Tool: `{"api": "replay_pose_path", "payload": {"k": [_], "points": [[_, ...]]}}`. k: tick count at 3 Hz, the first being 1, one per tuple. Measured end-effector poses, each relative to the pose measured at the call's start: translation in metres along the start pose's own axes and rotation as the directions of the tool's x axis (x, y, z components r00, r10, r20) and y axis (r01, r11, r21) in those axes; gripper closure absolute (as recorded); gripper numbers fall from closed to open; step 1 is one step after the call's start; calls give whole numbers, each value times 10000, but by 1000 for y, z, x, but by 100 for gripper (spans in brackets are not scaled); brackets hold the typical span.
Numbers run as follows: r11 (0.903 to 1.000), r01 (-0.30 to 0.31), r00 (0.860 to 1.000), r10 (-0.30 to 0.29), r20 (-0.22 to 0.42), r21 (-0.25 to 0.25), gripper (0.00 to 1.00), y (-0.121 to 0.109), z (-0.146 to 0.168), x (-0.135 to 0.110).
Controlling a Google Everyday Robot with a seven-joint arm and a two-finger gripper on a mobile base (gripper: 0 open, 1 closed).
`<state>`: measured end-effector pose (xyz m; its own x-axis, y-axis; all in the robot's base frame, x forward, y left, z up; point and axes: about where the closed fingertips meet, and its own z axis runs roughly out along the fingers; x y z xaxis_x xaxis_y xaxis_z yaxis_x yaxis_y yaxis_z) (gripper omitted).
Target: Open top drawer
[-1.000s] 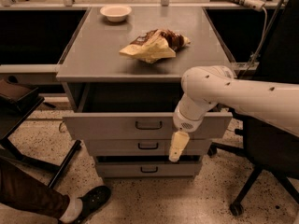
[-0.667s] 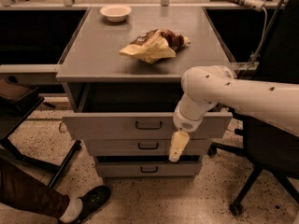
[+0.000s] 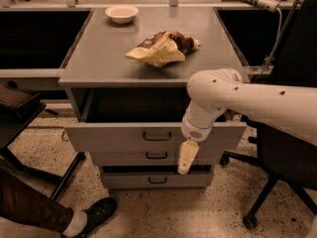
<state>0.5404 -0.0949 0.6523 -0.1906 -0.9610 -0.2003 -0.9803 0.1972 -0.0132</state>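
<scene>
Cabinet (image 3: pixel 99 58): one grey metal unit, centre of view, carrying three drawers stacked one above another.
Top drawer (image 3: pixel 111 135): the uppermost and widest of the three, directly under the cabinet's top. It stands pulled out toward the viewer, with a dark opening between its front and the top's edge.
Orientation of top drawer: the front panel faces the camera. Its long axis runs level, left to right across the view, and its slide direction is toward the viewer.
Handle (image 3: pixel 157 136): one small black bracket at the centre of the top drawer's front. Each lower drawer has one like it, three in all.
Middle drawer (image 3: pixel 124 156): one, narrower, front just below the top drawer.
Bottom drawer (image 3: pixel 126 180): one, lowest, near the floor.
Gripper (image 3: pixel 186 157): one, cream-coloured, hanging downward from the wrist. It is in front of the middle drawer, right of that drawer's handle and below the top drawer's lower edge.
Gripper state: open; it cannot be told from this view whether it touches a drawer front.
Arm (image 3: pixel 247 100): one, white, entering from the right and crossing the top drawer's right half.
Bowl (image 3: pixel 122 13): one, pale, at the far edge of the cabinet's top.
Snack bag (image 3: pixel 162 47): one, crumpled, yellow and brown, lying mid-top.
Chair (image 3: pixel 282 157): one, dark, right of the cabinet.
Shoe (image 3: pixel 96 213): one, dark, on the floor at lower left.
</scene>
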Motion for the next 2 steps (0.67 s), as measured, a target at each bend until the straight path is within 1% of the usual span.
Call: {"api": "replay_pose_path", "payload": {"k": [1,2], "points": [[9998,189,9993,-193,-322,-106,0,9,-3,-5],[9978,114,9938,-186,-1095,-659,0,46,-20,8]]}}
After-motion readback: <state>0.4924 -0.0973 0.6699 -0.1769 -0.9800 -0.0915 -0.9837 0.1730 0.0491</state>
